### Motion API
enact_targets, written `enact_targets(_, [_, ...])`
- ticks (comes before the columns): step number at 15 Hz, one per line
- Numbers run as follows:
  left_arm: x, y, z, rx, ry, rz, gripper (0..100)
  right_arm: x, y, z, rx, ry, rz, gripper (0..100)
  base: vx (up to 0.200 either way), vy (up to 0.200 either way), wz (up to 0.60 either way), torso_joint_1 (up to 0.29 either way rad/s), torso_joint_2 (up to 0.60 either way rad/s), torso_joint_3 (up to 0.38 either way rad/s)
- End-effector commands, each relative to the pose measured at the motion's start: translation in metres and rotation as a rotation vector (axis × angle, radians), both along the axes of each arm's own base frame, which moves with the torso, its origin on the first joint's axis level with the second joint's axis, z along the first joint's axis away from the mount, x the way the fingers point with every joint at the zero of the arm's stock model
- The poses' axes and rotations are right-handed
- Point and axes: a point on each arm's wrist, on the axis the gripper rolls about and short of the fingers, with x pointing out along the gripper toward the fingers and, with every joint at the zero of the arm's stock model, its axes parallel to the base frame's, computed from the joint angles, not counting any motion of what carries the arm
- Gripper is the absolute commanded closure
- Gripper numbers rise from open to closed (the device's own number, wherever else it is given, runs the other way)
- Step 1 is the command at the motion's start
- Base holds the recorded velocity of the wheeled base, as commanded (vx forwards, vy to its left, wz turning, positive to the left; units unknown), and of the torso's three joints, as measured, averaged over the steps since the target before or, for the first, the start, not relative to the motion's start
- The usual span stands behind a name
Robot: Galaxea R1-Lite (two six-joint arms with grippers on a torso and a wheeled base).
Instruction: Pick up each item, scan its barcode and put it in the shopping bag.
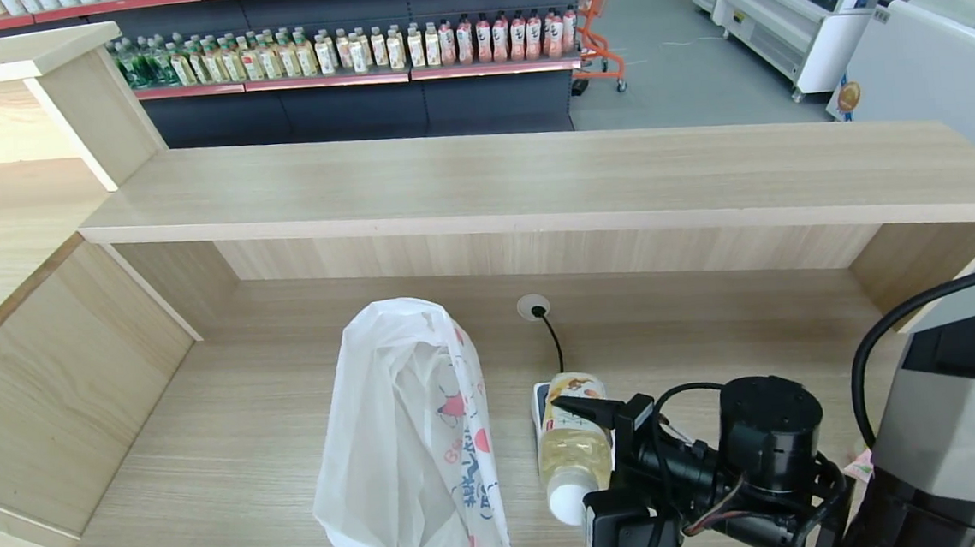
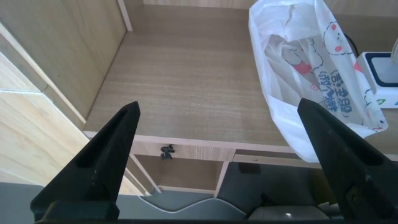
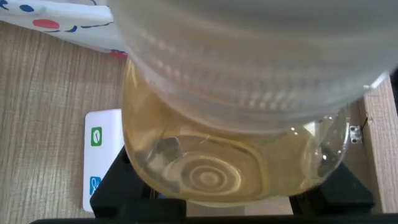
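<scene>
Head view: right gripper (image 1: 578, 458) is closed on a drink bottle (image 1: 574, 448) of yellowish liquid. The bottle is held lying flat, with its white cap toward the robot. It sits over a white barcode scanner (image 1: 539, 400) on the wooden counter (image 1: 232, 429); whether the two touch cannot be determined. A black cable (image 1: 555, 337) runs from a grommet (image 1: 533, 307) in the counter to the scanner. The white plastic shopping bag (image 1: 414, 450) stands open just beside the bottle, on the robot's left. Left wrist view: left gripper (image 2: 217, 121) hangs over the counter's near edge with fingers (image 2: 109, 155) spread wide and nothing between them. The shopping bag (image 2: 311, 87) is near it and the scanner (image 2: 380, 71) lies beyond the bag. Right wrist view: the bottle (image 3: 230, 143) is clamped between the black fingers (image 3: 115, 190) of the right gripper (image 3: 227, 196). The scanner (image 3: 102, 155) lies partly beneath it and a corner of the bag (image 3: 56, 15) is close by.
</scene>
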Motion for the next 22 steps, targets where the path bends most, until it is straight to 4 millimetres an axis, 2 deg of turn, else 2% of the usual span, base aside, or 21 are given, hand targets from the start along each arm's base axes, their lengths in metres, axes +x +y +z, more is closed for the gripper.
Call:
enact_targets(1, [0.000, 0.000, 0.000, 0.000, 0.000, 0.000, 0, 0.004, -0.004, 0.001, 0.004, -0.003, -0.006, 100, 0.000, 0.000, 0.00, 0.000, 0.00, 0.000])
enact_targets(22, [0.000, 0.000, 0.000, 0.002, -0.001, 0.000, 0, 0.021, -0.017, -0.003, 0.002, -0.004, -0.025, 100, 0.000, 0.000, 0.00, 0.000, 0.00, 0.000])
